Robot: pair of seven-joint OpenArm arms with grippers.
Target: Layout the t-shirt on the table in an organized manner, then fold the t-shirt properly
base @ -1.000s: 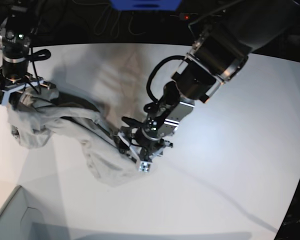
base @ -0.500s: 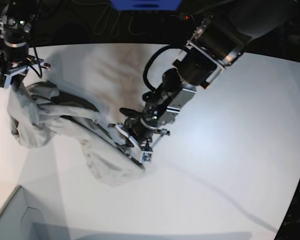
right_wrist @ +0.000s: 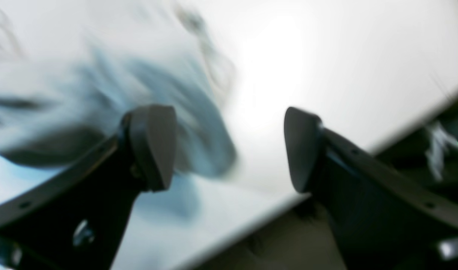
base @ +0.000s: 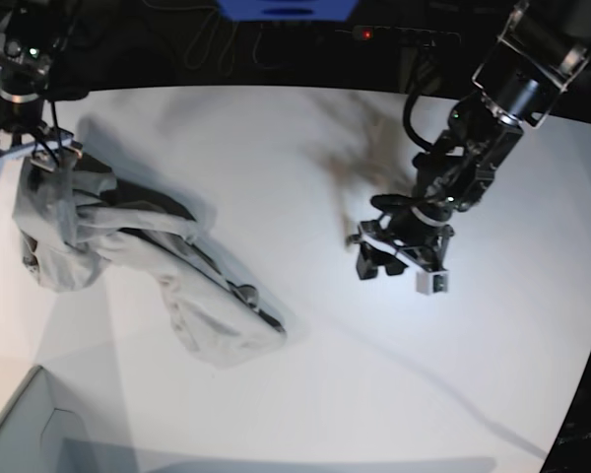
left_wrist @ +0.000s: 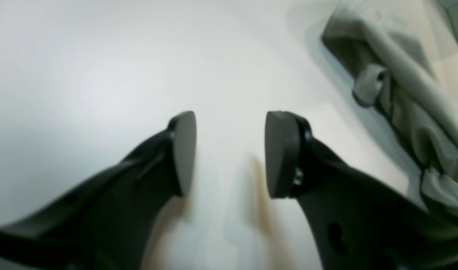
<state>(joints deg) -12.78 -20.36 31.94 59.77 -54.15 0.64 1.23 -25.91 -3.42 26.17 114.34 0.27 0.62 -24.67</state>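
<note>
Looking at both claws spread and gripping nothing, I am worrying mostly about the shirt [base: 148, 266] staying a bundle. It is lying crumpled in the left half of the base frame, a ropey twist running from the upper left down toward the lower middle, on the white table [base: 305, 384]. If I am grabbing blindly into that twist, I am likely pinching two layers at once, and pulling would tighten the knot rather than open it. Judging from the folds, no hem or sleeve is showing clearly.

The left claw [base: 402, 264] is hanging over bare table in the right half of the base frame, well apart from the shirt; in its wrist view the cloth [left_wrist: 401, 101] is sitting only at the right edge of the frame, outside the open pads [left_wrist: 184, 150].

The right claw [right_wrist: 229, 146] is at the upper left of the base frame, just beside the shirt's upper end near the table edge. Its wrist view is heavily blurred, so I cannot tell whether it is touching cloth. A drag there could be pulling fabric off the edge.
</note>
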